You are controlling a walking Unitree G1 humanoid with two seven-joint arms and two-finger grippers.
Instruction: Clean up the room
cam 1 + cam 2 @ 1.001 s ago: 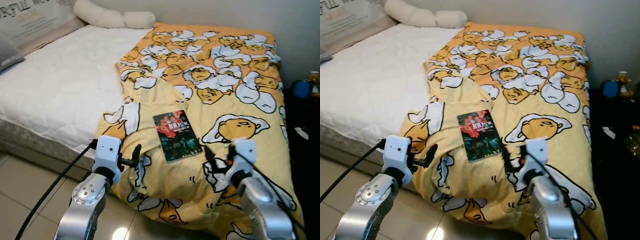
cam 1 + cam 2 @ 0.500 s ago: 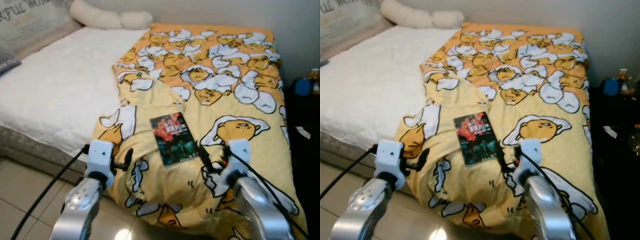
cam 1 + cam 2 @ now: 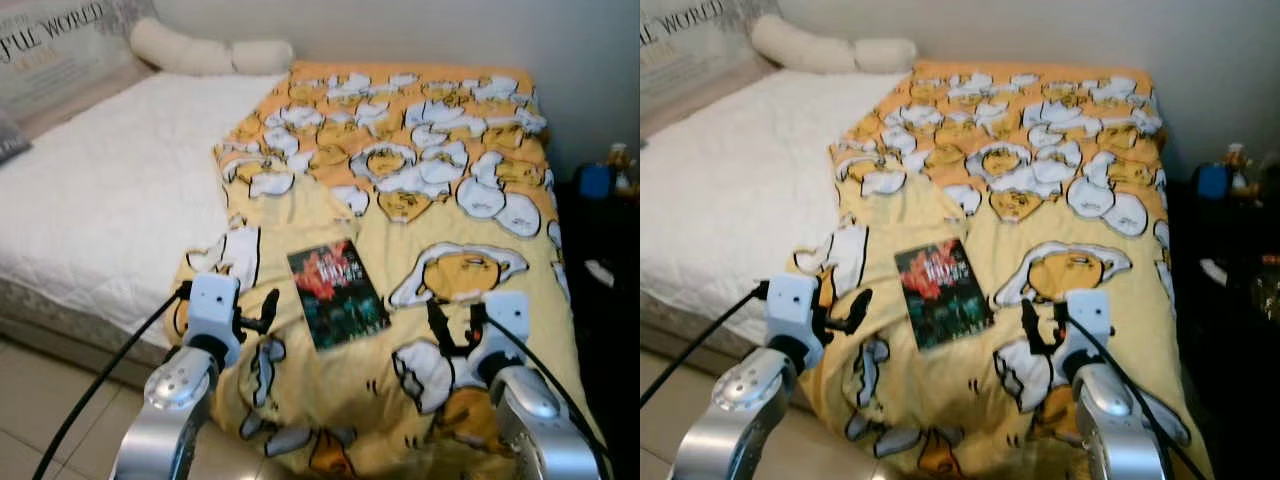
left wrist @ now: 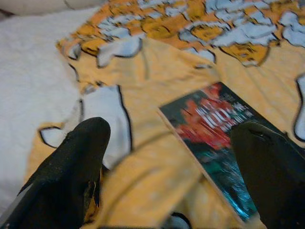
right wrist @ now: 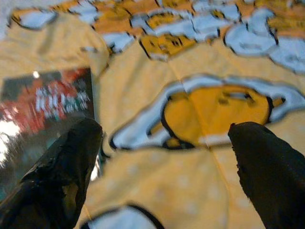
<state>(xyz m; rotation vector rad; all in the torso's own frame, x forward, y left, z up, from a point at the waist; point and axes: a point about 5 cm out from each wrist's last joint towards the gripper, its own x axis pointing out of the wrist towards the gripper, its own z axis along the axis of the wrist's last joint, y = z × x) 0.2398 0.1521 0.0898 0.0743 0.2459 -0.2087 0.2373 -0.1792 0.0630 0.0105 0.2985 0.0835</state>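
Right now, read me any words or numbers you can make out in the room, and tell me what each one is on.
"...FUL WORLD": large letters on the printed pillow at the head of the bed; the start is cut off, and a smaller line below is too blurred to read.
Book on the yellow blanket: cover has a title with "100" in it, the rest too blurred to read.

A home bedroom: a bed (image 3: 90,200) with white mattress, pillows (image 3: 210,55) at the head, and a yellow cartoon-print blanket (image 3: 440,200).
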